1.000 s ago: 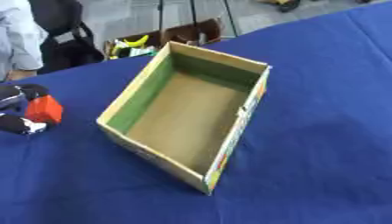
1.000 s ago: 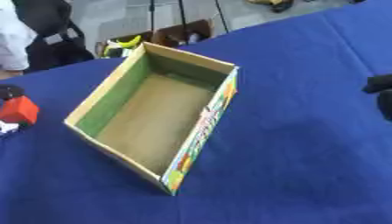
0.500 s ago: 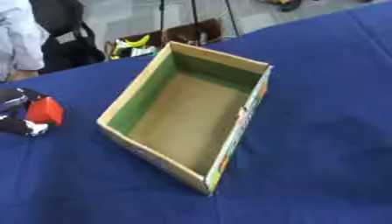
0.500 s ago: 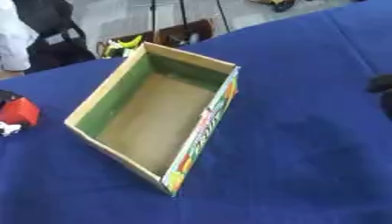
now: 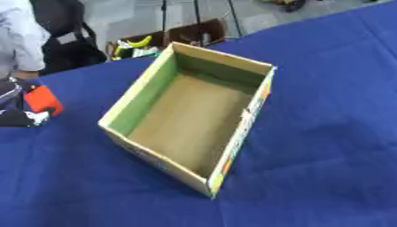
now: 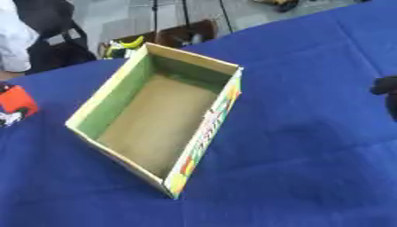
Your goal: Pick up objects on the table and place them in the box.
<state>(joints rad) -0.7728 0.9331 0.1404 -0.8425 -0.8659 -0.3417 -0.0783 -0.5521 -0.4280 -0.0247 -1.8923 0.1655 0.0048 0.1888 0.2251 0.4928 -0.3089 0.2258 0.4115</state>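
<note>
Centrally, the open cardboard box (image 5: pixel 190 119) sits empty on the blue tabletop (image 5: pixel 325 133). Left of it, the left hand (image 5: pixel 15 104) touches a red object (image 5: pixel 43 99); its finger state is unclear. The right hand (image 6: pixel 385 88) barely shows at the right edge, state unclear.

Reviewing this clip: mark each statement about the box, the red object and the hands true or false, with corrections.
1. The box is empty. True.
2. The red object lies inside the box. False: it sits on the blue cloth to the box's left.
3. The box lies on its side. False: it stands with its opening upward.
4. The right hand shows only as a dark shape at the right edge of the right eye view. True.
5. The right hand holds the red object. False: it is far across the table from it.
</note>
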